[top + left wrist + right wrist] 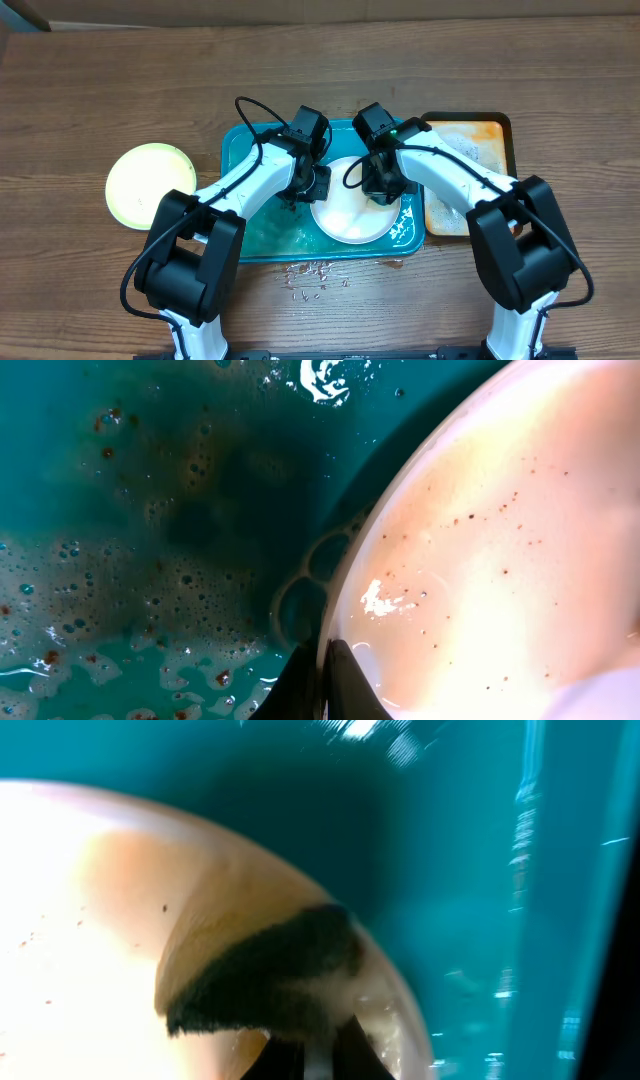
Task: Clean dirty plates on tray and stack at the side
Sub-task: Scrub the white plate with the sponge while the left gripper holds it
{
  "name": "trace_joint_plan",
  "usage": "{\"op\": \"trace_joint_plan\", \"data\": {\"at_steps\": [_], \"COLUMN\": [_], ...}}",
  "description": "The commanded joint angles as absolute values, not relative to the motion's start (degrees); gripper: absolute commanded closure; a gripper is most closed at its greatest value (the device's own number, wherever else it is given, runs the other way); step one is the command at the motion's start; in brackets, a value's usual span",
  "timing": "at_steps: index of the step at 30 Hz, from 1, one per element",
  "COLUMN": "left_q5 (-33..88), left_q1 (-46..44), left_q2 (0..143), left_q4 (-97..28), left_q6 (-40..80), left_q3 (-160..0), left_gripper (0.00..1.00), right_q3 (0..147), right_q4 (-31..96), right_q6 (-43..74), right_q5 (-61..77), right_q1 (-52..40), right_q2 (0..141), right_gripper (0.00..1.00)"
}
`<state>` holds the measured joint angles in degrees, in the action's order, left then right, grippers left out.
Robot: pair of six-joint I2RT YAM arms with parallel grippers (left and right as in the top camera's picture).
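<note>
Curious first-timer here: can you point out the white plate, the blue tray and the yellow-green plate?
white plate (350, 215): overhead view, its bare centre.
blue tray (268, 240): overhead view, wet floor left of the plate.
yellow-green plate (150, 185): overhead view, its middle.

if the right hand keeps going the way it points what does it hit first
The plate: the right hand holds a dark sponge that looks pressed on it. Past its rim is the tray, though depth is unclear.
</note>
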<state>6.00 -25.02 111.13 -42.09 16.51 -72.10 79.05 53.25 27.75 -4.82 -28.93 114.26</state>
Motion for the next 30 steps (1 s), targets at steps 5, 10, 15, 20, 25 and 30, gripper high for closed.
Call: {"op": "trace_joint_plan", "data": {"at_steps": [5, 10, 15, 20, 25, 30], "left_q5": [4.51, 4.51, 4.51, 4.51, 4.51, 4.51], "left_q1": [-24.77, -24.77, -24.77, -24.77, -24.77, -24.77], "left_q2": [112.14, 112.14, 112.14, 112.14, 112.14, 112.14], "left_q4": [-43.03, -43.03, -43.03, -43.03, -42.81, -42.78], "left_q6": [15.88, 15.88, 15.88, 16.14, 17.87, 18.06], "left_q3": [-71.4, -71.4, -71.4, -71.4, -71.4, -71.4], "left_gripper": [0.96, 0.96, 0.96, 0.96, 0.96, 0.96], "right_q3": [78.87, 78.85, 77.62, 73.56, 68.31, 66.52], "right_q4": [50.02, 51.81, 52.36, 48.56, 40.64, 35.22], "right_q6": [25.23, 25.26, 25.21, 21.82, 14.59, 10.48], "right_q5": [-15.38, -15.33, -13.91, -6.98, -2.63, -1.3], "right_q1": [-27.9, -27.88, -27.9, -28.01, -28.23, -28.6], "right_q2": [103.7, 101.45, 101.71, 102.02, 102.02, 102.02], "right_gripper": [0.96, 0.96, 0.96, 0.96, 0.96, 0.96]}}
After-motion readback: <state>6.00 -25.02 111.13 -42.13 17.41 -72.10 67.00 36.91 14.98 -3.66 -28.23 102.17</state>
